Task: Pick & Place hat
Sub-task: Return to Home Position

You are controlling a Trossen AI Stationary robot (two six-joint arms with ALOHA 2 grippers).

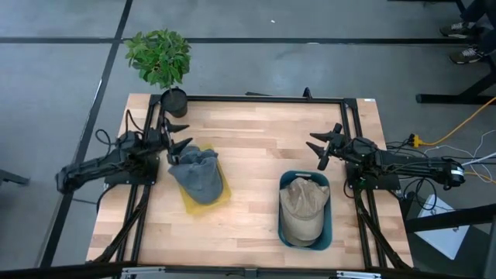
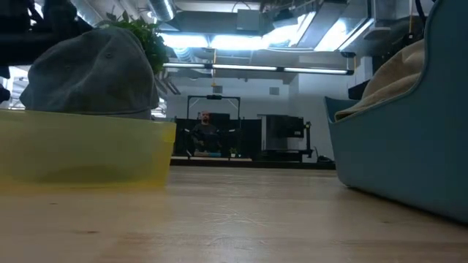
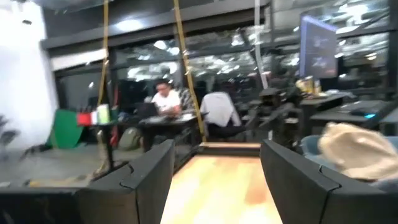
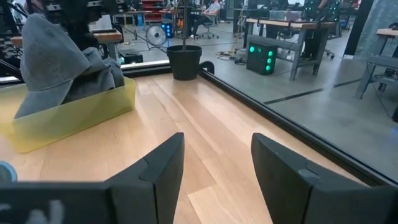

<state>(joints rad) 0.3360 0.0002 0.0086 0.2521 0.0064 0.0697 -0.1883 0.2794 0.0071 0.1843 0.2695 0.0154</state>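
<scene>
Gray cap (image 1: 198, 174) fills your yellow bin (image 1: 223, 192), tan cap (image 1: 304, 205) your blue bin (image 1: 282, 221), so left gripper (image 1: 180, 138) and right gripper (image 1: 322, 147) hang spread apart, empty.

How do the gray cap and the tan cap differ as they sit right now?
The gray cap sits in the yellow bin; the tan cap sits in the blue bin. The gray cap is crumpled and heaped above its rim; the tan cap lies smooth, crown up. Shared: each is binned, gripped by neither the open left hand nor right hand.
</scene>
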